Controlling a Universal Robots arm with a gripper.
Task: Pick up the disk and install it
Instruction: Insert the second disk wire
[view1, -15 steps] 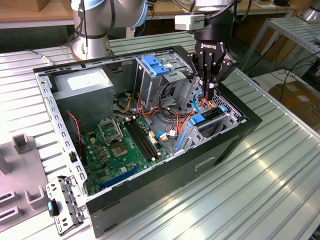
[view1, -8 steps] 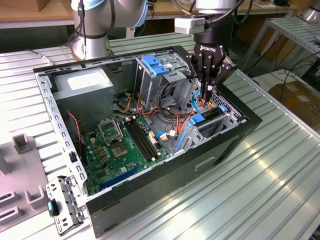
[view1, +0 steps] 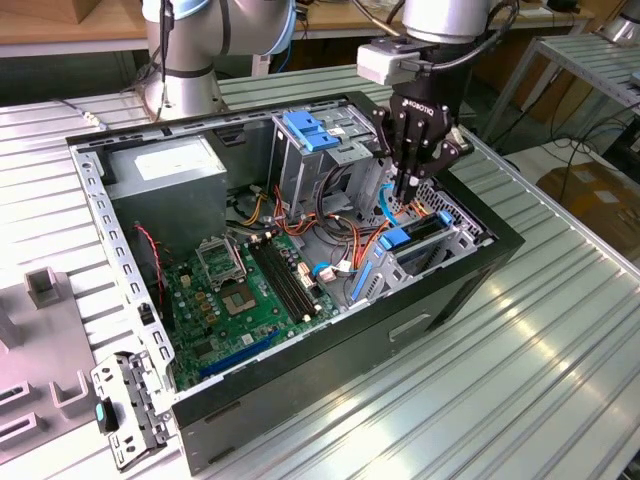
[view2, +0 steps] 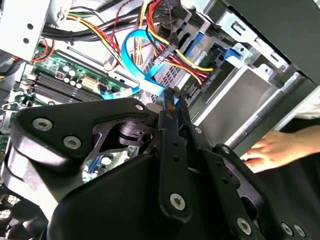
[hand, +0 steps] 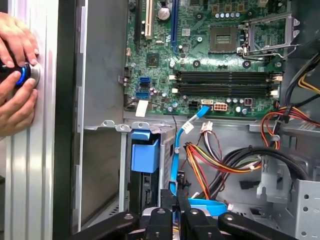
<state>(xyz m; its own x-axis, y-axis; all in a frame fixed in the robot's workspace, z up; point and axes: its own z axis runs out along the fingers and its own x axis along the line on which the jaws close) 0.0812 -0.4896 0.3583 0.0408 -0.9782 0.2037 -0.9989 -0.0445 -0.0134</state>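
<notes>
Black pincer (view2: 172, 100) fingers are drawn nearly together at a blue ribbon cable (view2: 137, 60); whether they pinch it I cannot tell. Just below the fingertips, what seems to be the disk (view1: 398, 240) stands on edge in the metal cage (view1: 455, 235), blue end up. Red and yellow wires (view2: 195, 62) crowd just beside the tips. My worry: the cable or wires could snag on the fingers, dragging a plug loose or cocking the disk in its slot.
</notes>
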